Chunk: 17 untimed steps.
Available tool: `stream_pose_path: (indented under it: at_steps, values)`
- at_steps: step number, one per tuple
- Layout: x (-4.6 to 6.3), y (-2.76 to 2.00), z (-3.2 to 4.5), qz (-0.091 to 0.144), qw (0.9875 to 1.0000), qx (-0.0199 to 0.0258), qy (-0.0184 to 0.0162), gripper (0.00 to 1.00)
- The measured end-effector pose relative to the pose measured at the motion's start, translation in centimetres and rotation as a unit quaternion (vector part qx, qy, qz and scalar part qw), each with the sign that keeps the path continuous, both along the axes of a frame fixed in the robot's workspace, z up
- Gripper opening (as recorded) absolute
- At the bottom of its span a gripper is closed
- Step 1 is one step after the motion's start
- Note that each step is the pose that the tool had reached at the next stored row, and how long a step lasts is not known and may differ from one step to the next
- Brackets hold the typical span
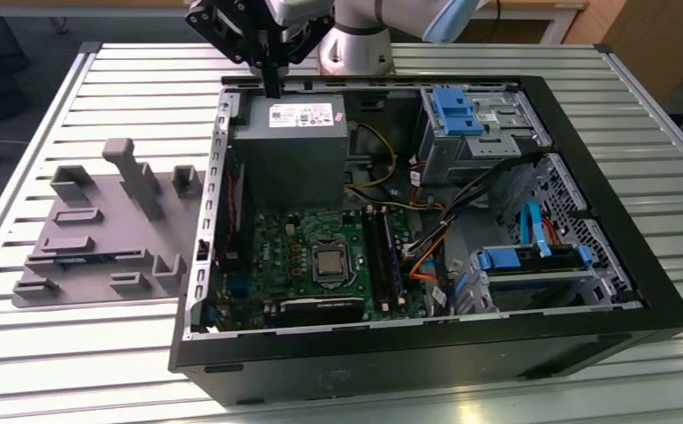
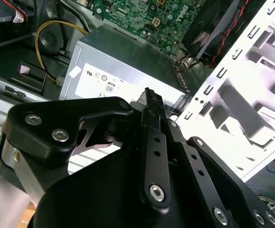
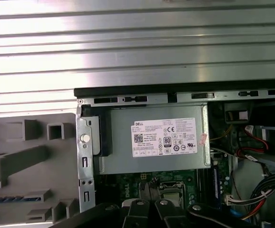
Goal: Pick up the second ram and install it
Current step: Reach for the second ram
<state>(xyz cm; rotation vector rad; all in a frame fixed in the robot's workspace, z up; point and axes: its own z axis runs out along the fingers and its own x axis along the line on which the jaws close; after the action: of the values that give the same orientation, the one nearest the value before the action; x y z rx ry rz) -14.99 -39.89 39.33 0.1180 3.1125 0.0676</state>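
Arm (image 1: 376, 19) angled downward, gripper (image 1: 273, 87) pointing straight down, fingers (image 2: 152, 116) pressed together

The bench (image 1: 82, 344) was ribbed, shiny metal; the power supply (image 1: 288, 159) dull grey sheet metal with a paper label (image 1: 299, 115); the hand (image 1: 273, 84) matt black.

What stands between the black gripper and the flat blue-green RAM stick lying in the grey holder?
The computer case's metal side wall. The black gripper hangs above the grey power supply box; the blue-green RAM stick lies uncovered outside the computer case's side wall.
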Motion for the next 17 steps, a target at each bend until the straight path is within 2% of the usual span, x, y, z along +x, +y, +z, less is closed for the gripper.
stream_pose_path:
  at_steps: [17]
  values:
    - [-0.82,0.0,-0.01,0.0,1.0,0.0,0.0,0.11]
